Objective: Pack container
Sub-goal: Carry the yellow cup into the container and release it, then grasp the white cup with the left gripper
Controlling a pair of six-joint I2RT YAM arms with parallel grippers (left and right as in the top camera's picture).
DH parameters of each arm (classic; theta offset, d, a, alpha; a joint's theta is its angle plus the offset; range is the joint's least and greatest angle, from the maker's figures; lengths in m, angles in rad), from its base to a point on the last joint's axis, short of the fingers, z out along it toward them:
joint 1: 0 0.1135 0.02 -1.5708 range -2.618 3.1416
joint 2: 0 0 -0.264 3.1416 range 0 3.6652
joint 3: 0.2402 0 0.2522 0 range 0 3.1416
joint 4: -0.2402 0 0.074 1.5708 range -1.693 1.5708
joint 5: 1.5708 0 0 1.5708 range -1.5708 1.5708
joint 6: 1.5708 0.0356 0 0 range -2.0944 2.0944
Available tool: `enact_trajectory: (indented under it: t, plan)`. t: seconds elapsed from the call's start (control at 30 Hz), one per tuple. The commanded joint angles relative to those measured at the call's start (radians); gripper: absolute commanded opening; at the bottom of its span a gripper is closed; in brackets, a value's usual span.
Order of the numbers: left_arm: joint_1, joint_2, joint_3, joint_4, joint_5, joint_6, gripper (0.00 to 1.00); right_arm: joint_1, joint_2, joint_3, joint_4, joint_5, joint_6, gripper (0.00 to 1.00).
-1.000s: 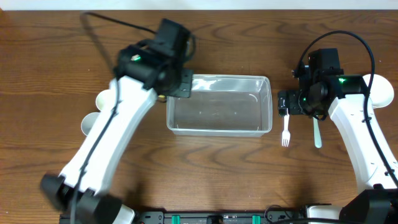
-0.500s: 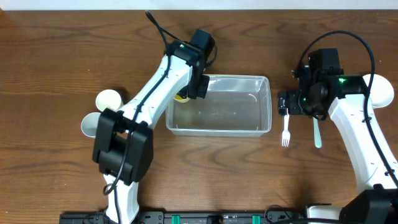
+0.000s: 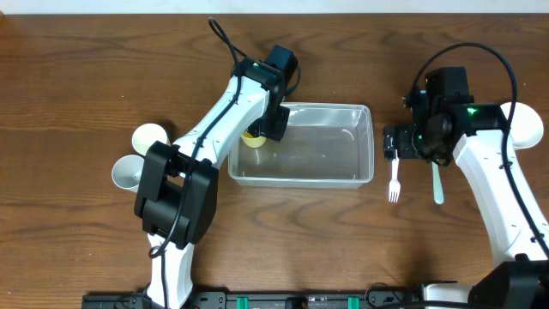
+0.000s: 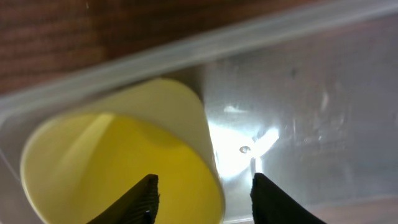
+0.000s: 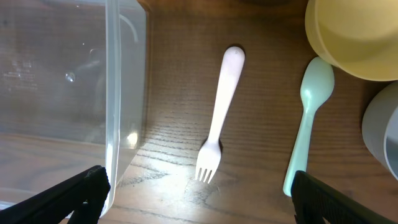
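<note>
The clear rectangular container (image 3: 300, 106) stands mid-table. A yellow cup (image 3: 253, 138) lies tilted in its left end; the left wrist view shows it (image 4: 118, 143) against the container's rim (image 4: 186, 50). My left gripper (image 3: 266, 129) hangs over that corner, its fingers (image 4: 208, 199) apart, one in front of the cup's mouth and one beside its wall, not pinching it. My right gripper (image 3: 399, 144) is wide open (image 5: 202, 199) above a white fork (image 5: 217, 118), just right of the container's wall (image 5: 112, 93).
A pale green spoon (image 3: 437, 184) lies beside the fork (image 3: 395, 180). A white bowl (image 3: 525, 124) sits at the far right, with a yellow bowl (image 5: 354, 37) showing in the right wrist view. Two white cups (image 3: 147, 137) (image 3: 127, 172) stand left of the container.
My left arm swung right and brought the yellow cup from outside the container's left edge into its left end. The right arm, fork and spoon have not moved.
</note>
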Motion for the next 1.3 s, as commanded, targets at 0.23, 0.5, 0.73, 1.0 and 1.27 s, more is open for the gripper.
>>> enact_trajectory:
  t: [0.23,0.5,0.73,1.0,1.27]
  plan:
    - [0.03,-0.29,0.132,-0.149,-0.202,0.006,0.55,-0.007,0.006,0.016,-0.002,0.008,0.002,0.96]
    - [0.278,-0.382,0.116,-0.165,-0.179,-0.017,0.65,-0.007,0.006,0.016,0.0,0.008,0.002,0.96]
    - [0.474,-0.271,0.023,-0.165,-0.027,-0.017,0.65,-0.007,0.006,0.016,0.0,0.008,0.002,0.97]
    - [0.562,-0.076,-0.024,-0.172,0.002,-0.017,0.64,-0.007,0.006,0.016,-0.003,0.008,0.002,0.97]
    - [0.566,0.008,-0.025,-0.158,0.043,-0.017,0.46,-0.007,0.006,0.016,-0.003,0.008,0.002,0.97]
